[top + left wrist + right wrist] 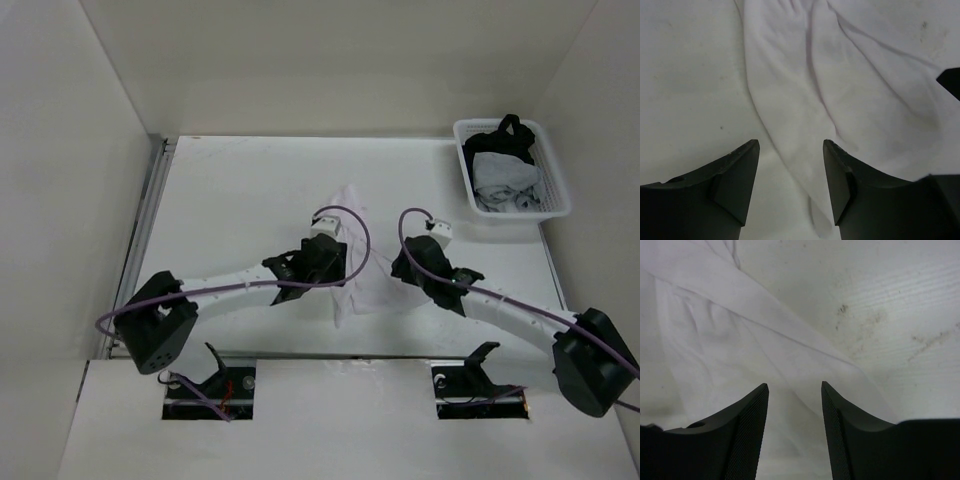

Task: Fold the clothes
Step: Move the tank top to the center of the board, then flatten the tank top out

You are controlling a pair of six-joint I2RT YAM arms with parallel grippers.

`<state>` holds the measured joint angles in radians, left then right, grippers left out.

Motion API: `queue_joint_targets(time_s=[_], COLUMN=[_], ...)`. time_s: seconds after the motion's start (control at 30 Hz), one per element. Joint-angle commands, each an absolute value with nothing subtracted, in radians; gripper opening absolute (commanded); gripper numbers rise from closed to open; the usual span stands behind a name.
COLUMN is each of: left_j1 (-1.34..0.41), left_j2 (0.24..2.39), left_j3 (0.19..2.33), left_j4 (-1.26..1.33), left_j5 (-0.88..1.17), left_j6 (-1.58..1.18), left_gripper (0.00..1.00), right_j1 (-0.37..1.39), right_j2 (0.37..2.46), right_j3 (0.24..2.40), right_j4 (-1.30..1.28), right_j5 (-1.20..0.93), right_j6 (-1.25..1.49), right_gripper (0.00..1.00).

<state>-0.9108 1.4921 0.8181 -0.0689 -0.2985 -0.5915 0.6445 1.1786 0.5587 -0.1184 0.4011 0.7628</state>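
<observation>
From above, the white garment [350,205] lies bunched on the worktop [230,190] between the arms. Left wrist: the left end effector [791,170] gapes empty over it. Right wrist: the right end effector [795,410] likewise (a pinch may catch one layer, skewing the fold).

You have a white table [240,190] boxed in by plain white panels: a back wall [330,60], a left wall [60,200] and a right wall [600,110]. A metal rail [148,215] runs along the table's left edge. The light is soft and even (grey scuff marks [842,309] show on the tabletop).
</observation>
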Motion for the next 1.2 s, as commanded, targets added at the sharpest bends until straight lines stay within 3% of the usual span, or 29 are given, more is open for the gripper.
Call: queue_joint_targets(time_s=[0.0, 0.13, 0.27, 0.5, 0.6, 0.8, 1.03, 1.17], left_j1=[-0.985, -1.108, -1.145, -1.177, -1.205, -1.233, -1.211, -1.200], left_j2=[1.382, 1.431, 1.497, 1.500, 1.457, 1.517, 1.540, 1.511], left_j3=[0.792, 0.827, 0.821, 0.784, 0.752, 0.735, 0.718, 0.698], left_j4=[-0.159, -0.198, -0.193, -0.152, -0.158, -0.127, -0.063, -0.060], left_j5=[-0.269, -0.294, -0.408, -0.453, -0.456, -0.433, -0.445, -0.437], left_j6=[-0.693, -0.719, -0.744, -0.794, -0.833, -0.854, -0.851, -0.851], left_gripper=[0.54, 0.54, 0.49, 0.45, 0.43, 0.29, 0.23, 0.16], right_j1=[0.668, 0.668, 0.671, 0.648, 0.621, 0.581, 0.568, 0.567], right_j2=[1.114, 1.052, 0.983, 0.851, 0.854, 0.931, 0.985, 0.992], right_j3=[0.542, 0.514, 0.492, 0.443, 0.442, 0.451, 0.466, 0.469], right_j4=[-0.211, -0.363, -0.489, -0.499, -0.495, -0.491, -0.477, -0.476], right_j5=[0.440, 0.526, 0.586, 0.561, 0.551, 0.531, 0.508, 0.483], right_j6=[0.905, 0.994, 1.068, 1.048, 1.034, 1.029, 1.006, 0.997], right_gripper=[0.50, 0.48, 0.47, 0.47, 0.46, 0.41, 0.32, 0.33])
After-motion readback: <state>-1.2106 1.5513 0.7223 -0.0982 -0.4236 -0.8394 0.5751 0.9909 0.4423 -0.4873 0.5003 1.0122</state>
